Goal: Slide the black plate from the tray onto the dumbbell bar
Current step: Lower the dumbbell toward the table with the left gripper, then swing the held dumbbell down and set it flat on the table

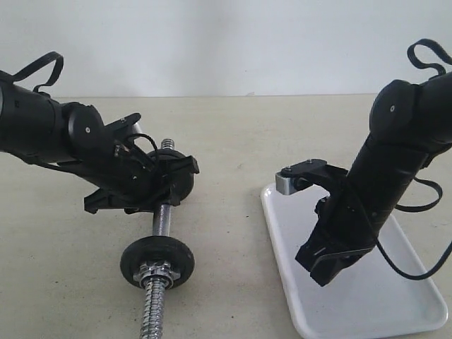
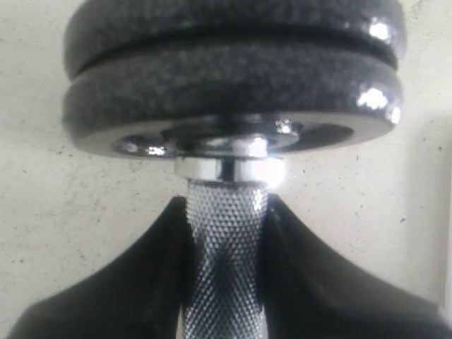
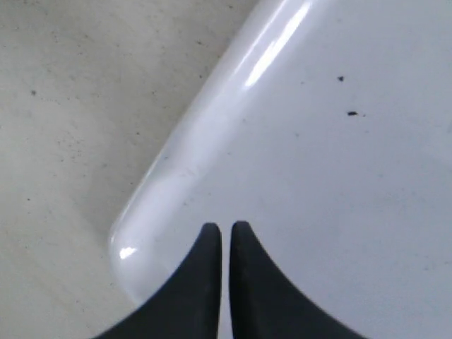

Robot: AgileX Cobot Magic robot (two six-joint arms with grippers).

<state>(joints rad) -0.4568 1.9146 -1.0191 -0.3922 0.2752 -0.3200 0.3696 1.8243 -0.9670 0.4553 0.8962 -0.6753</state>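
The dumbbell bar (image 1: 163, 220) lies on the beige table, its threaded end (image 1: 148, 311) pointing toward the front. My left gripper (image 1: 165, 201) is shut on its knurled middle (image 2: 226, 268), one finger on each side. In the left wrist view two black plates (image 2: 233, 106) sit stacked on the bar against a chrome collar (image 2: 229, 168). From outside, a black plate (image 1: 134, 258) with a chrome nut (image 1: 157, 270) sits near the front end. Another black disc (image 1: 186, 175) is partly hidden behind the gripper. My right gripper (image 1: 321, 272) (image 3: 226, 226) hangs shut and holding nothing over the white tray (image 1: 353, 311) (image 3: 318, 176). No plate shows on the tray.
The tray's rounded corner and low rim (image 3: 152, 191) lie just under the right fingertips. The right arm's black forearm (image 1: 395, 162) leans over the tray from the right. The left arm (image 1: 56, 131) reaches in from the left edge.
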